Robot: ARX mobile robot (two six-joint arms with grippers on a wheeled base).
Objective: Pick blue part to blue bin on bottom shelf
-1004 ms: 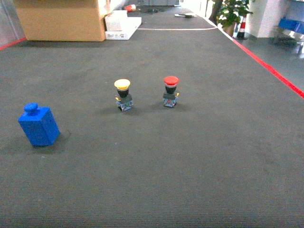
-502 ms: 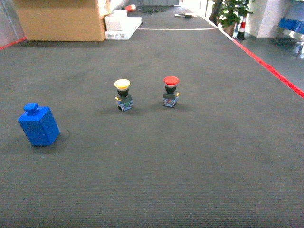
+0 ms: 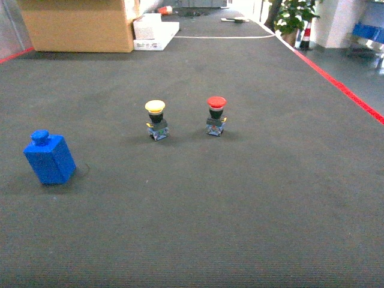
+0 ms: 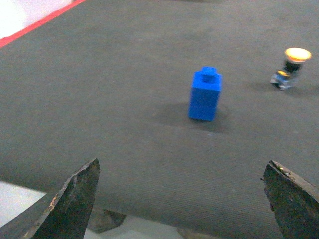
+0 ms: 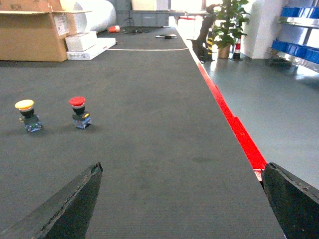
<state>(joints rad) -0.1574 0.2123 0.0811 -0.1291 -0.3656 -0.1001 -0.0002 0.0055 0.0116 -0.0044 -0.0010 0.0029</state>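
Note:
The blue part [image 3: 49,158], a small blue block with a round knob on top, stands upright on the dark grey mat at the left of the head view. In the left wrist view the blue part [image 4: 205,94] is ahead, slightly right of centre, well beyond my left gripper [image 4: 182,163]. That gripper is open with nothing between its fingers. My right gripper [image 5: 183,166] is also open and empty over bare mat. Neither gripper shows in the head view. Blue bins [image 5: 298,48] sit on a steel rack at the far right; which one is the task's I cannot tell.
A yellow push button [image 3: 156,119] and a red push button [image 3: 216,115] stand mid-mat. A cardboard box [image 3: 78,24] and white boxes [image 3: 153,30] sit at the back left. A red line [image 5: 234,124] edges the mat on the right. A potted plant [image 3: 294,18] stands far back.

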